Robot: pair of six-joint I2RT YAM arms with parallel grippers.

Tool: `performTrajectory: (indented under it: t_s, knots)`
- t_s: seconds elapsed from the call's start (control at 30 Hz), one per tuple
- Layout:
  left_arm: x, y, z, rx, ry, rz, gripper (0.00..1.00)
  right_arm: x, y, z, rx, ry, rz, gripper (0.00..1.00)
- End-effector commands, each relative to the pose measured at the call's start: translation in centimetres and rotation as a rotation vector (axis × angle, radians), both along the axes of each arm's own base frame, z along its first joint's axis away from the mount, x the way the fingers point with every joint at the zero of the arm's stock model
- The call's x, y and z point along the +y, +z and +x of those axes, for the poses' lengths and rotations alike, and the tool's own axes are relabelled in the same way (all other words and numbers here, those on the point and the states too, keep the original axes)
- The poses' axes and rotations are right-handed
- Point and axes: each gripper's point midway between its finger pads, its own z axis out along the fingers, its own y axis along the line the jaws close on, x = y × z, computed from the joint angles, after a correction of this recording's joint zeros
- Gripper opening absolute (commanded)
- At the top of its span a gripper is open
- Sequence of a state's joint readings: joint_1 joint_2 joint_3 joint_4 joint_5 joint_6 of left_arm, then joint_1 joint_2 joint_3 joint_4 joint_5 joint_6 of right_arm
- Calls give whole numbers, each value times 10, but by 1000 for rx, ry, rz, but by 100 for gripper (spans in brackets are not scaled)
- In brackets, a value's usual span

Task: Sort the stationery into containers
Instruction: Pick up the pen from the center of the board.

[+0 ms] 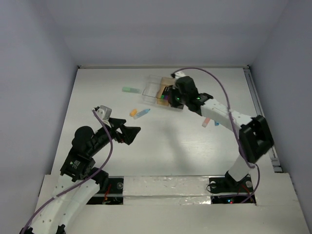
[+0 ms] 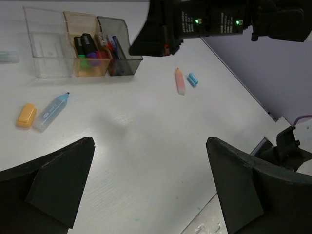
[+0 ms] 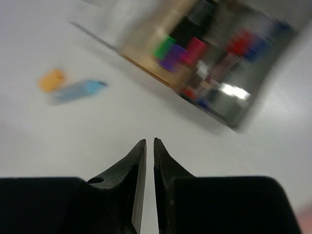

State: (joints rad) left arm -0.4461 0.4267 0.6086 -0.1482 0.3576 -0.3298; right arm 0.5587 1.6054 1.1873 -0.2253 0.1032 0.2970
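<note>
Looks like a robotics lab cell: white surface [image 1: 161, 153] boxed in by plain pale walls [image 1: 36, 73], tape [image 1: 165, 187] along its near edge.

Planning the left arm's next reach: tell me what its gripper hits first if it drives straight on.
Probably the right arm: the open left gripper points almost level, high above the table and the markers; depth is uncertain.

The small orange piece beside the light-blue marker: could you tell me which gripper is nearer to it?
Left. The left gripper hovers just on the near side of the orange piece; the right gripper is farther away, over the containers to its right.
</note>
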Motion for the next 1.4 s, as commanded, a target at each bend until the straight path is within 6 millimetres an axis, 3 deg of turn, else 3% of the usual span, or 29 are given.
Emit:
performTrajectory:
  t_s: [0.0, 0.07, 0.1, 0.13, 0.2, 0.23, 0.27, 0.3, 0.33, 0.37, 0.4, 0.47, 0.57, 0.7, 0.77, 0.8, 0.87, 0.93, 0.97, 1.0, 1.07, 1.1, 1.13, 1.17, 1.2, 1.23, 1.27, 1.3, 1.37]
  knots:
    - [12, 23, 3, -65, 72, -27, 99, 87, 78, 27, -236, 329, 55, 17]
    - [18, 26, 6, -73, 113, -30, 99, 110, 68, 46, -243, 381, 63, 17]
    - [19, 24, 8, -66, 124, -27, 99, 129, 99, 54, -295, 435, 113, 17]
    - [23, 23, 10, -61, 144, -25, 99, 140, 70, 65, -236, 458, 92, 18]
    - [25, 20, 16, -46, 167, -16, 99, 159, 65, 78, -221, 502, 100, 20]
    - [27, 18, 18, -39, 179, -11, 99, 173, 92, 86, -265, 544, 136, 21]
    - [27, 15, 21, -27, 184, -5, 99, 184, 58, 99, -221, 550, 121, 24]
    - [29, 14, 23, -22, 193, -1, 99, 191, 55, 106, -216, 560, 126, 25]
    - [28, 13, 24, -16, 193, 2, 99, 199, 87, 115, -270, 568, 148, 27]
    - [29, 11, 26, -7, 198, 6, 98, 205, 83, 122, -274, 565, 152, 33]
    - [30, 9, 28, -1, 205, 9, 98, 212, 54, 133, -244, 557, 147, 36]
    - [32, 6, 32, 12, 216, 16, 98, 222, 63, 142, -292, 551, 200, 49]
    - [35, 0, 39, 37, 236, 26, 98, 231, 56, 154, -343, 534, 240, 60]
    - [41, -3, 47, 50, 271, 32, 97, 240, 45, 154, -342, 539, 246, 65]
    - [49, -8, 58, 77, 328, 40, 95, 241, 86, 146, -422, 536, 294, 67]
    - [49, -4, 63, 86, 347, 17, 94, 236, 63, 139, -377, 528, 283, 68]
    - [47, -4, 73, 119, 368, -15, 90, 227, 131, 132, -519, 515, 329, 68]
    - [45, 11, 83, 139, 399, -86, 88, 214, 146, 130, -533, 501, 308, 68]
    - [48, 9, 92, 159, 434, -96, 87, 207, 170, 123, -572, 508, 296, 67]
    - [49, 15, 98, 153, 457, -124, 86, 202, 178, 120, -580, 502, 285, 66]
    - [52, 12, 112, 205, 525, -193, 80, 187, 168, 115, -541, 468, 221, 65]
    - [56, 9, 118, 222, 569, -214, 78, 173, 200, 102, -588, 449, 227, 65]
    - [58, 9, 124, 237, 599, -249, 75, 160, 205, 101, -601, 396, 205, 64]
    - [62, 0, 136, 277, 665, -287, 72, 149, 184, 95, -560, 380, 167, 64]
    - [64, -3, 143, 295, 699, -312, 71, 132, 219, 79, -611, 355, 177, 64]
    - [66, -8, 149, 324, 733, -348, 70, 115, 224, 78, -618, 305, 161, 64]
    - [65, -21, 161, 364, 771, -361, 70, 100, 215, 75, -591, 281, 136, 64]
    - [65, -18, 171, 351, 783, -367, 71, 87, 219, 71, -584, 259, 125, 64]
    - [63, -26, 198, 362, 823, -356, 76, 55, 233, 46, -544, 254, 143, 65]
